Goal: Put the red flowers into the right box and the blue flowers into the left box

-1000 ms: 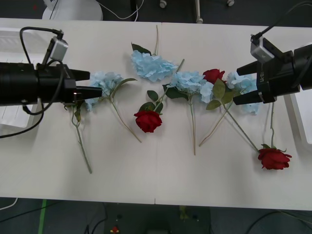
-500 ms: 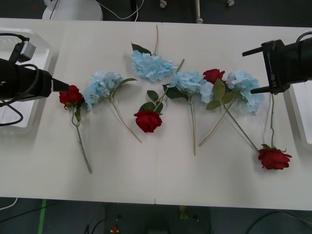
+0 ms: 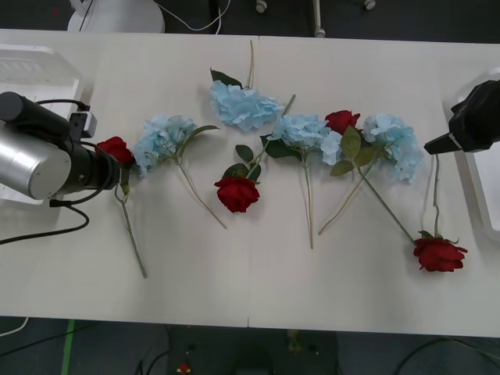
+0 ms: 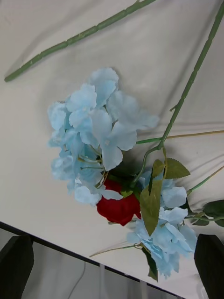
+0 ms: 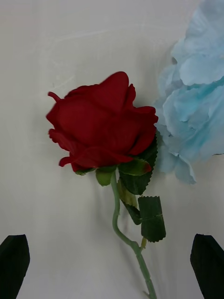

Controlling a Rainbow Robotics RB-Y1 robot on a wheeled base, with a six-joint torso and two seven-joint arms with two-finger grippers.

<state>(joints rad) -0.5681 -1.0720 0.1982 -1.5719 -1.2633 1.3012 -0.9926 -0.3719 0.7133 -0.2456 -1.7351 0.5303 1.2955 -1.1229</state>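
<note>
Near the desk's left edge the left tool is spread wide, nothing pinched, and is aimed straight at a red rose lying just ahead of it. That rose's head is nearest the tool, and its stem runs away toward the desk's front edge, so the long axis is crossed by the tool's fingers. This rose is judged to be the left arm's pick, though its place is the right box at the far right edge; the left box is seen at the left rear corner. Along the desk's middle, four blue flowers and four red roses are counted, one rose more than expected. At the right edge the right tool is likewise spread and empty, held over a blue head with a rose tucked beside it.
</note>
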